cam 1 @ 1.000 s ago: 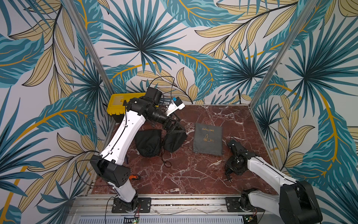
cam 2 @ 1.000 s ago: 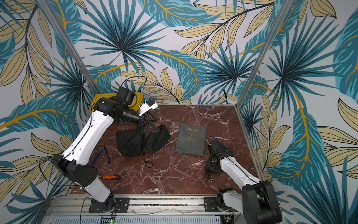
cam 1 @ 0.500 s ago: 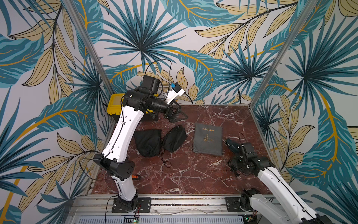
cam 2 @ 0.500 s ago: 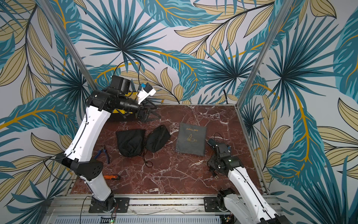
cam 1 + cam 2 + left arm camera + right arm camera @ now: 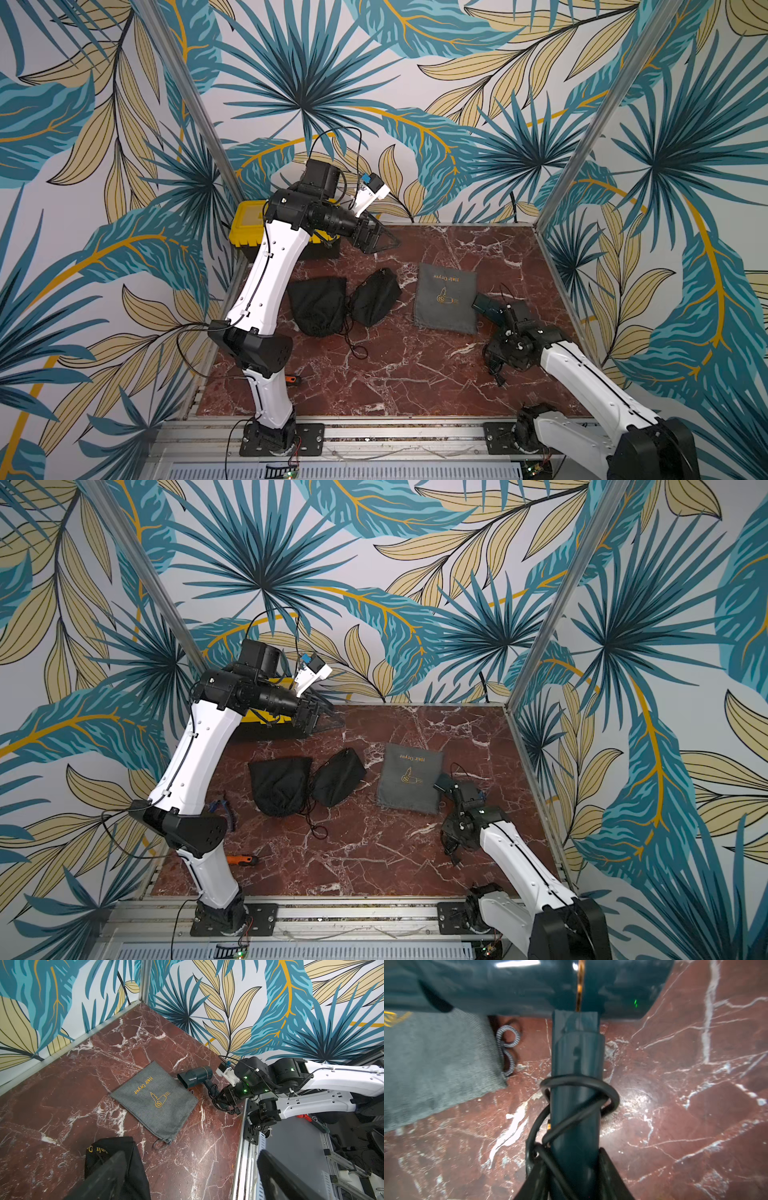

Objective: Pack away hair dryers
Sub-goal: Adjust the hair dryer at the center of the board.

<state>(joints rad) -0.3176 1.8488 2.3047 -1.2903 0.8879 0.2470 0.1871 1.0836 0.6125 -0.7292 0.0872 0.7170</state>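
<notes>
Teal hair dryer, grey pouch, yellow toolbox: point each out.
teal hair dryer (image 5: 196, 1077), left wrist view, on its barrel.
grey pouch (image 5: 445, 297), in a top view, middle of the cloth.
yellow toolbox (image 5: 246, 222), in a top view, on its lid.

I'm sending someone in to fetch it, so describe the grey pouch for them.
On the red marble table, look between the two black pouches and the teal hair dryer. The grey pouch lies flat there. Unlike its bulging black neighbours, it is grey and flat, its gold dryer emblem facing up.
</notes>
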